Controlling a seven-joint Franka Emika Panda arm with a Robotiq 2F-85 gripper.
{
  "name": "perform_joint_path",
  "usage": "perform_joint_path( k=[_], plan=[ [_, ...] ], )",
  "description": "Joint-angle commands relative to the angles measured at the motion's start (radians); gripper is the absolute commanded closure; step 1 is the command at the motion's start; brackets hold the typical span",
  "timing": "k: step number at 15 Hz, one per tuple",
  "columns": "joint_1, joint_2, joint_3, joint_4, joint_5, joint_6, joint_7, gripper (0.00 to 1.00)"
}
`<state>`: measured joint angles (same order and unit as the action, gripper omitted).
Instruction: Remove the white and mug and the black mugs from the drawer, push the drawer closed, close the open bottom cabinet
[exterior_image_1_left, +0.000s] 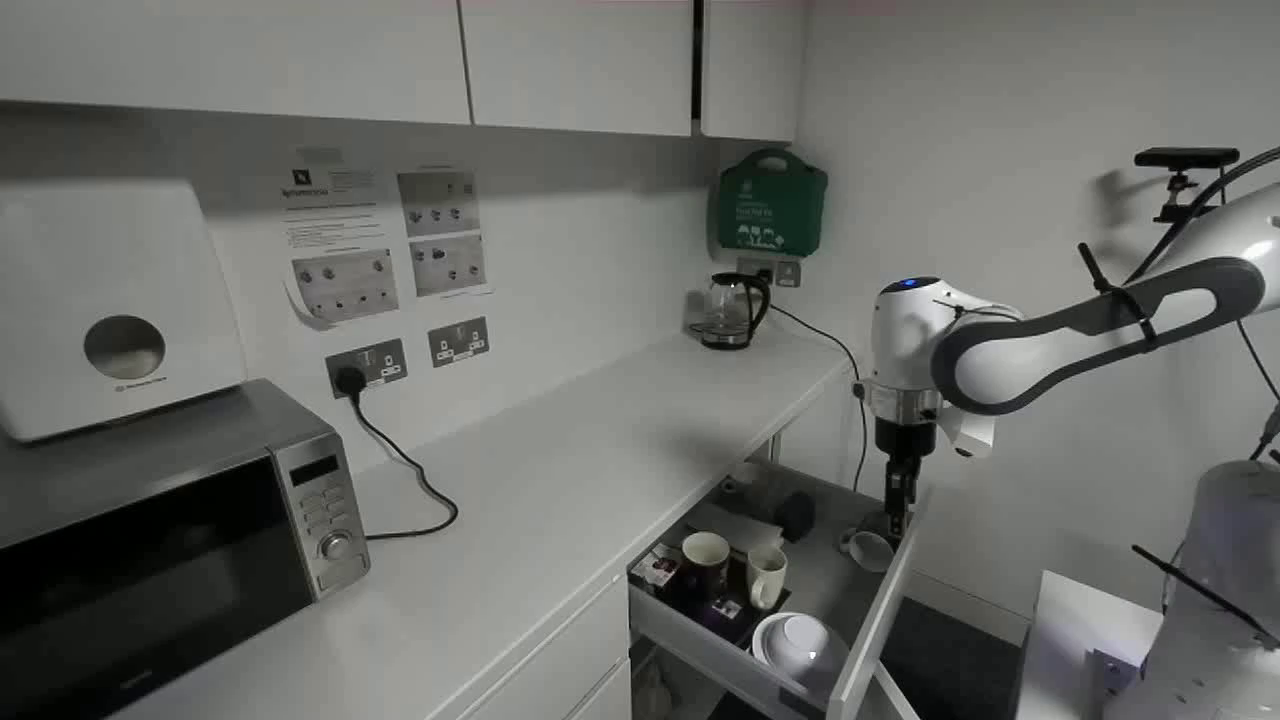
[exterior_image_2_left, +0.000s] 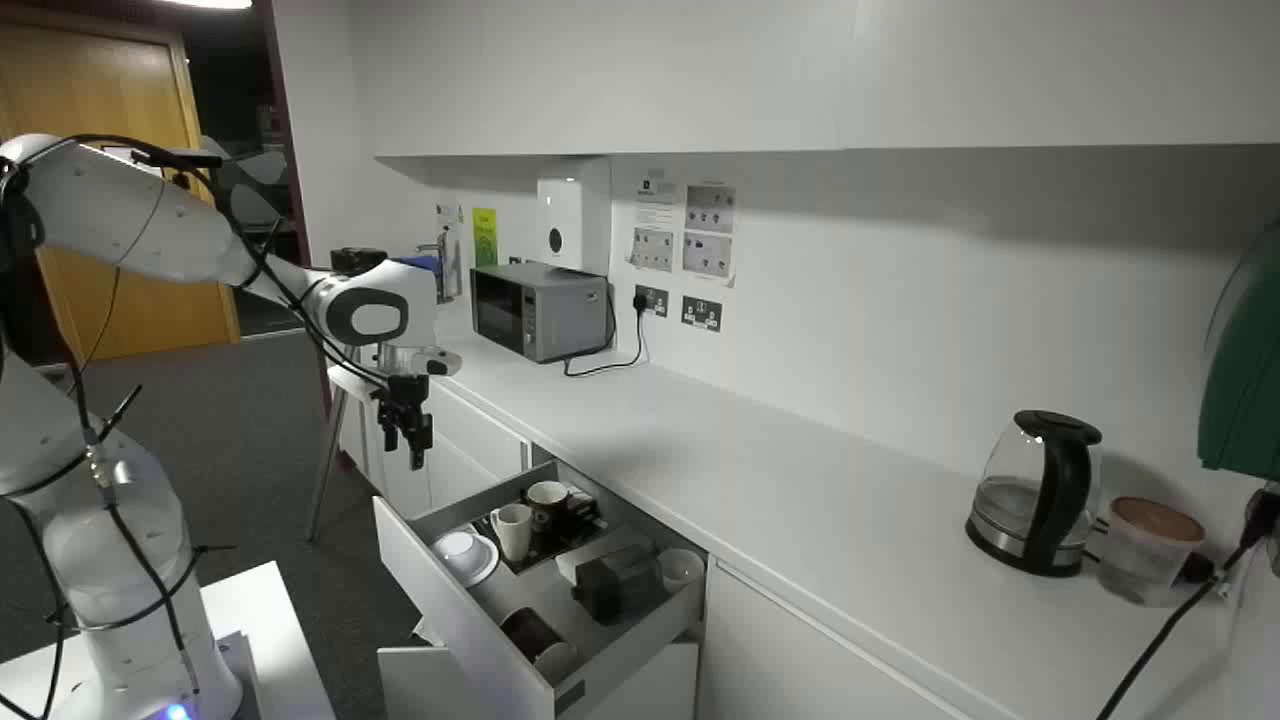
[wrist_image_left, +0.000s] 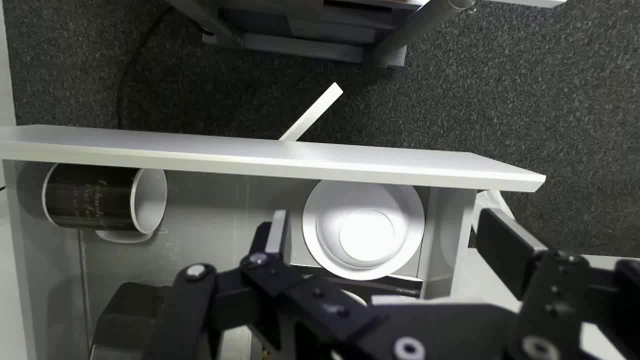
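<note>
The drawer (exterior_image_2_left: 470, 625) is pulled open below the counter. A white mug (exterior_image_1_left: 766, 578) stands upright in it, also in an exterior view (exterior_image_2_left: 513, 533). A black mug (exterior_image_2_left: 547, 508) stands upright beside it. Another black mug (wrist_image_left: 92, 197) lies on its side near the drawer front and also shows in an exterior view (exterior_image_2_left: 533, 640). My gripper (wrist_image_left: 392, 235) is open and empty above the drawer; it also shows in an exterior view (exterior_image_2_left: 405, 450). Its body mostly hides the upright mugs in the wrist view. The bottom cabinet door (wrist_image_left: 312, 112) stands open below the drawer.
White bowls (wrist_image_left: 362, 230) sit in the drawer, below and between the fingers in the wrist view. A black-lidded clear container (exterior_image_2_left: 620, 585) lies near another white cup (exterior_image_2_left: 682, 568). A glass kettle (exterior_image_1_left: 733, 312) and a microwave (exterior_image_1_left: 170, 510) stand on the counter (exterior_image_1_left: 560, 480).
</note>
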<state>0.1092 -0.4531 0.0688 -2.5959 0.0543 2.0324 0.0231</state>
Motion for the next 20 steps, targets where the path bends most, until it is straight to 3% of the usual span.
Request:
perform_joint_path(
  k=[1, 5, 8, 15, 20],
  plan=[
    [-0.005, 0.0, 0.005, 0.001, 0.002, -0.002, -0.002, 0.0],
    [-0.005, 0.0, 0.005, 0.001, 0.002, -0.002, -0.002, 0.0],
    [-0.003, 0.031, -0.005, 0.015, 0.044, 0.086, 0.012, 0.0],
    [-0.036, 0.186, 0.016, 0.057, 0.144, 0.419, 0.24, 0.0],
    [-0.098, 0.346, 0.048, 0.106, 0.005, 0.635, 0.466, 0.0]
  ],
)
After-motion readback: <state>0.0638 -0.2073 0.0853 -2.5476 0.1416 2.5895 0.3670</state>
